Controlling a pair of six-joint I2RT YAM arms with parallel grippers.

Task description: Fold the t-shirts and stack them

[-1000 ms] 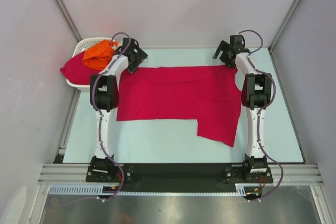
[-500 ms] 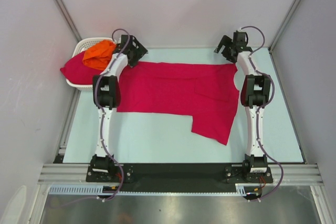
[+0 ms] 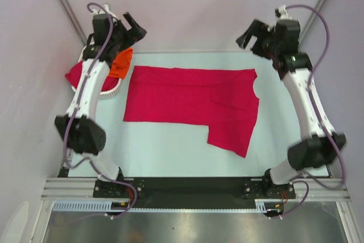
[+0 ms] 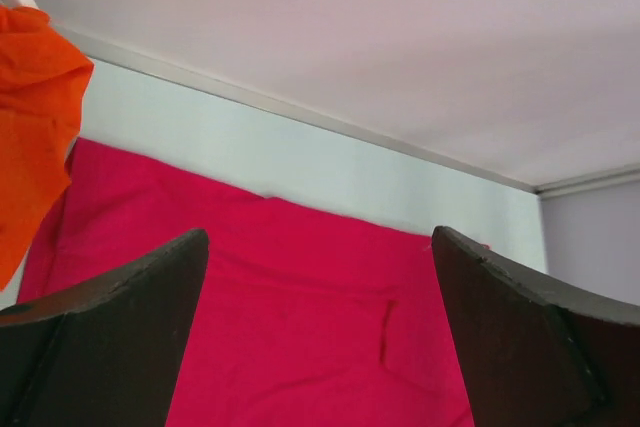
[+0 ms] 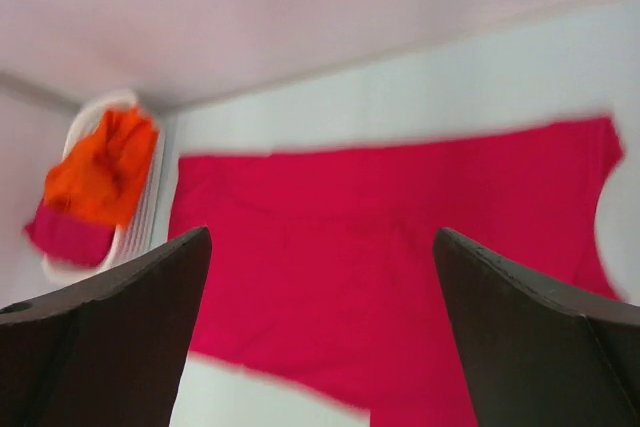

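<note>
A crimson-pink t-shirt [image 3: 187, 101] lies spread flat on the table, with one flap reaching toward the near edge at the right. It also shows in the left wrist view [image 4: 300, 307] and the right wrist view [image 5: 400, 247]. An orange t-shirt [image 3: 120, 64] hangs over the rim of the white basket [image 3: 111, 89], next to another crimson one [image 3: 77, 75]. My left gripper [image 3: 135, 27] is open and empty, raised above the shirt's far-left corner. My right gripper [image 3: 248, 35] is open and empty, raised above the far-right corner.
The basket stands at the back left, against the left wall; the right wrist view shows its slotted side [image 5: 150, 207] with the orange shirt [image 5: 100, 172] on top. Walls enclose the back and both sides. A black rail runs along the near edge.
Both grippers have let go of the shirt's far corners and lifted up and back. The shirt now lies flat, its far edge a little further back than a second ago.
</note>
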